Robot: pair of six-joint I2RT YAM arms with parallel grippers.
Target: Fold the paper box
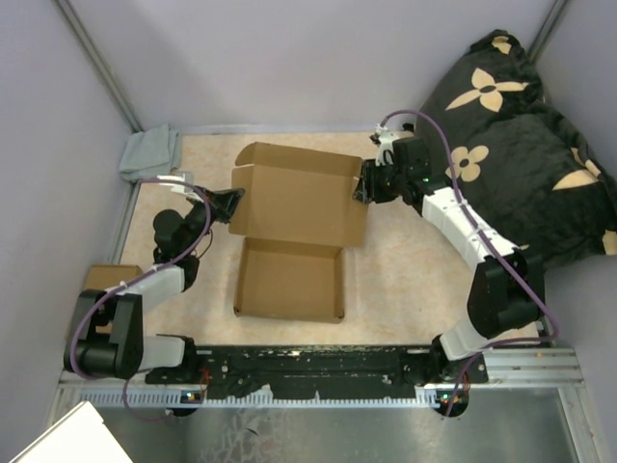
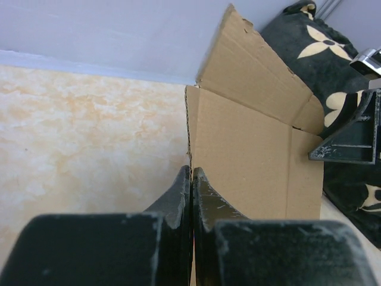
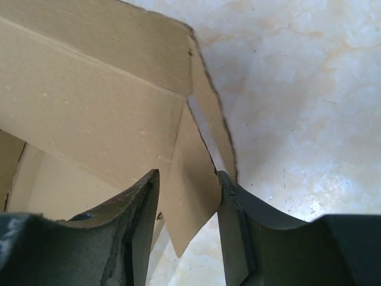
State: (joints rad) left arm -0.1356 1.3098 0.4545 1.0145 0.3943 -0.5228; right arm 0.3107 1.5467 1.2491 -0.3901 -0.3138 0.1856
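Note:
The paper box (image 1: 289, 282) is plain brown cardboard lying in the middle of the table, its shallow tray open toward me and its lid panel (image 1: 301, 201) raised behind it. My left gripper (image 1: 231, 204) is shut on the lid's left edge, and in the left wrist view the thin cardboard edge (image 2: 250, 161) runs straight between the pressed fingertips (image 2: 191, 173). My right gripper (image 1: 362, 183) is at the lid's right end. There its jaws (image 3: 187, 176) stand apart around a pointed side flap (image 3: 190, 205), which touches the right finger and leaves a gap at the left one.
A grey cloth (image 1: 149, 152) lies bunched in the back left corner. A black cushion with tan flowers (image 1: 511, 125) fills the right side behind the right arm. A smaller brown cardboard piece (image 1: 104, 278) sits at the left edge, and a white sheet (image 1: 58, 439) lies below the arm bases.

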